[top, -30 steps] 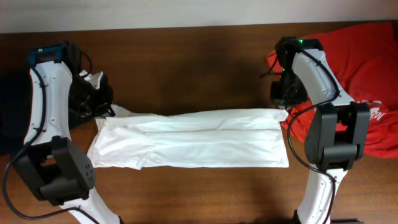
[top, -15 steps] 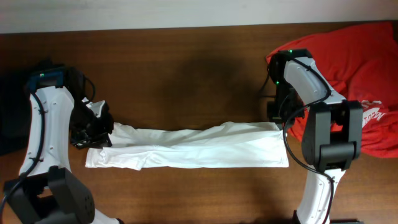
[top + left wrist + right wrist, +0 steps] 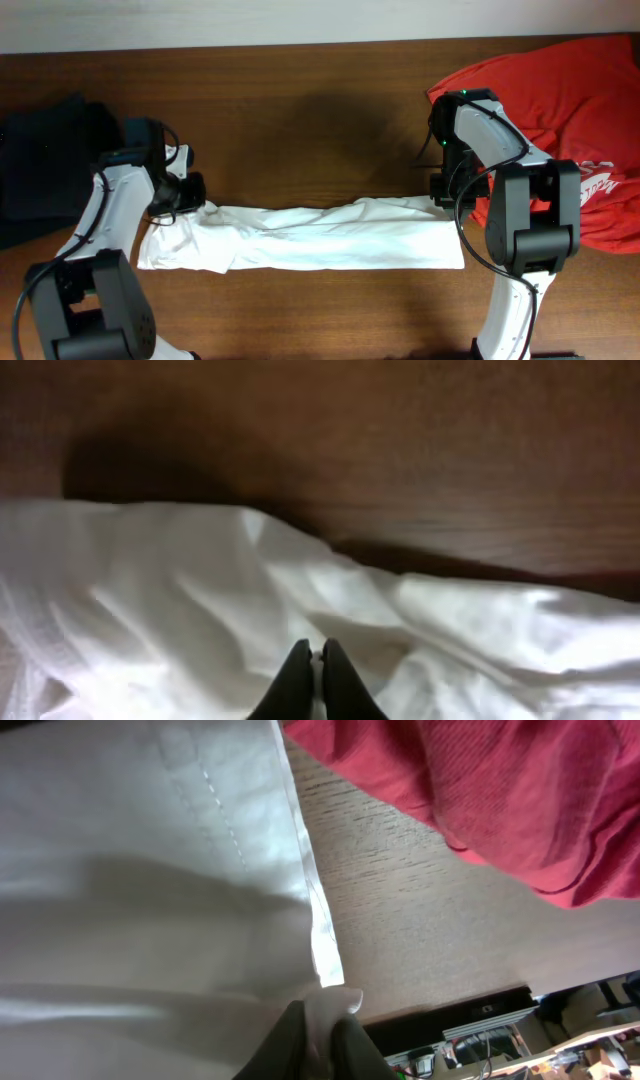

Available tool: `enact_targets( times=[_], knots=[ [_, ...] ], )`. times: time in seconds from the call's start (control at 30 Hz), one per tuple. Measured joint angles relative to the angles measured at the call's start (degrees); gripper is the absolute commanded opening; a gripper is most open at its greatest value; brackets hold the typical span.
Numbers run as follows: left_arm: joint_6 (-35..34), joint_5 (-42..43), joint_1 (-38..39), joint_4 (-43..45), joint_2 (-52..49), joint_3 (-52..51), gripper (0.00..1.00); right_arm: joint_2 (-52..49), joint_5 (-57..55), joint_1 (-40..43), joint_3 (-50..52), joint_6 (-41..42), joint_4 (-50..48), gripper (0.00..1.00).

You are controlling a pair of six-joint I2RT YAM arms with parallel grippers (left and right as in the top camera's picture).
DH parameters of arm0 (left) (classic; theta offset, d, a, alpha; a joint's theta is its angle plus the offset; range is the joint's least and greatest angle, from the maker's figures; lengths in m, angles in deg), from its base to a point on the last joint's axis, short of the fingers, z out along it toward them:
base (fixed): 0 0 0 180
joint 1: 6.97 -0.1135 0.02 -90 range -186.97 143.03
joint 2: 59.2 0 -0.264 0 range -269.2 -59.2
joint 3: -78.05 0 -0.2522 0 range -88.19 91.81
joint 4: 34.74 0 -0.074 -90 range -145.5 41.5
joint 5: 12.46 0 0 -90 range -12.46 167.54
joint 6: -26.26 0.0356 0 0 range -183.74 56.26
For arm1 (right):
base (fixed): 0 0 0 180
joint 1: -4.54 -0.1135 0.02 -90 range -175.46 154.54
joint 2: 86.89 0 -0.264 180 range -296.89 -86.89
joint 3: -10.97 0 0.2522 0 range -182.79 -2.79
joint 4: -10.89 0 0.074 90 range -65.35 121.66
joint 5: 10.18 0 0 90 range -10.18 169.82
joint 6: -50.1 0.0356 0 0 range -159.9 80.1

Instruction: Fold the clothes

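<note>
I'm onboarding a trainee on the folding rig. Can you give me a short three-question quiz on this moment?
1. True or false: the white T-shirt lies gathered into a long narrow band across the table.
2. Which garment lies beside the right gripper? A) blue jeans B) red shirt C) green towel
3. What is the left gripper shut on?
Key: 1 true; 2 B, the red shirt; 3 the white T-shirt, whose fabric is pinched between the fingers in the left wrist view.
</note>
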Motion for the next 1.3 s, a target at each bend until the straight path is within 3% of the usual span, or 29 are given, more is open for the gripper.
enact_targets(
  times=[0.13,0.17,0.2,0.23,0.33,0.5,0.67,0.87,0.93,1.0,1.17,1.2,1.23,1.3],
  knots=[
    [-2.23,-8.68,0.00,5.25,0.00,-4.22,0.06,0.00,-1.05,0.00,0.02,0.00,1.90,0.15],
    [-2.95,-10.14,0.00,5.31,0.00,-4.81,0.06,0.00,-1.07,0.00,0.02,0.00,2.78,0.33],
    [-3.72,-11.63,0.00,4.66,0.00,-5.20,0.07,0.00,-1.20,0.00,0.04,-0.04,3.10,0.42],
    [-4.13,-12.28,0.00,4.11,0.00,-5.27,0.12,0.11,-1.31,0.00,0.68,-0.11,2.99,0.44],
    [-5.46,-13.88,-0.02,2.62,0.00,-5.27,0.25,0.22,-1.68,0.00,6.97,-0.09,-0.81,0.44],
    [-5.86,-13.92,-0.02,1.70,0.00,-5.31,0.26,0.24,-0.85,0.00,3.04,-0.52,-2.78,0.44],
    [-5.86,-13.97,0.00,5.68,0.00,-10.19,0.26,0.24,8.94,0.00,2.10,-7.85,-9.70,0.43],
    [-5.86,-13.94,-0.02,6.27,0.00,-10.34,0.26,0.24,5.27,0.00,2.19,-7.02,-16.94,0.43],
    [-5.86,-13.94,0.00,6.47,0.00,-10.34,0.26,0.24,2.86,0.00,3.76,-7.02,-18.10,0.31],
    [-5.86,-13.94,-0.02,6.47,0.00,-10.36,0.27,0.35,1.73,0.00,5.05,-6.95,-20.00,0.04],
    [-5.86,-13.94,0.00,6.51,0.00,-10.47,0.27,1.95,-0.48,0.11,7.15,-3.48,-24.98,0.04],
    [-5.86,-14.47,0.00,7.63,0.00,-11.21,0.27,2.14,-0.87,1.09,7.21,-2.51,-26.62,0.07],
    [-5.88,-14.80,0.00,9.66,0.02,-12.22,0.30,2.25,-0.79,2.54,7.21,-1.92,-27.45,0.16],
    [-7.06,-14.80,-0.02,13.88,0.24,-13.09,0.38,2.27,-0.33,4.76,7.19,-1.51,-27.93,0.19]
  ],
)
